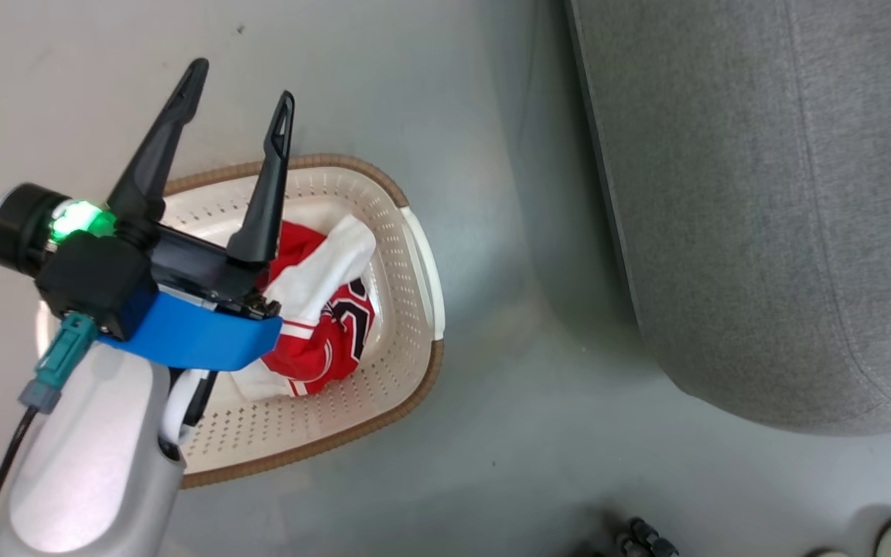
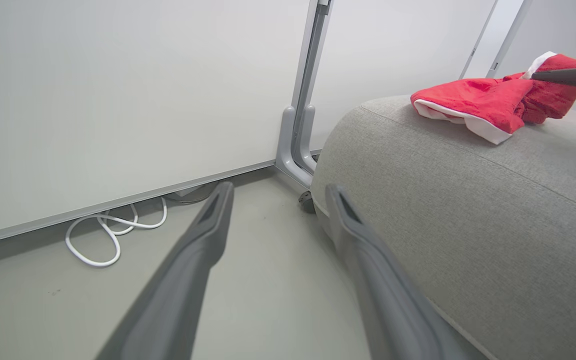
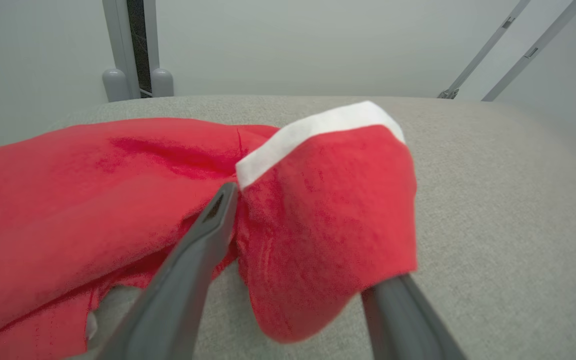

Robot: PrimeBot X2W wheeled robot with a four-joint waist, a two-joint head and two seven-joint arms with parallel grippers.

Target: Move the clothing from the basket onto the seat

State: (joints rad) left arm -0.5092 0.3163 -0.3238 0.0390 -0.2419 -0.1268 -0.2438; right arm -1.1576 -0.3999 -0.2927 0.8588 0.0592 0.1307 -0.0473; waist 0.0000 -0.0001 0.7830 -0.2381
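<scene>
Your left gripper (image 1: 241, 82), jaws wide and empty, hangs over the cream perforated plastic basket (image 1: 403, 255). The red-and-white fabric garment (image 1: 322, 325) lies to the lower right of its jaws. The right gripper (image 3: 308, 235), jaws parted, straddles the plain red garment (image 3: 93, 190) on the grey upholstered seat (image 3: 493, 200).

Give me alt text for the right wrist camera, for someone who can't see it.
A plain red garment with white edging lies on the grey sofa cushion. The right gripper has its two dark fingers spread open around a raised fold of it.
</scene>
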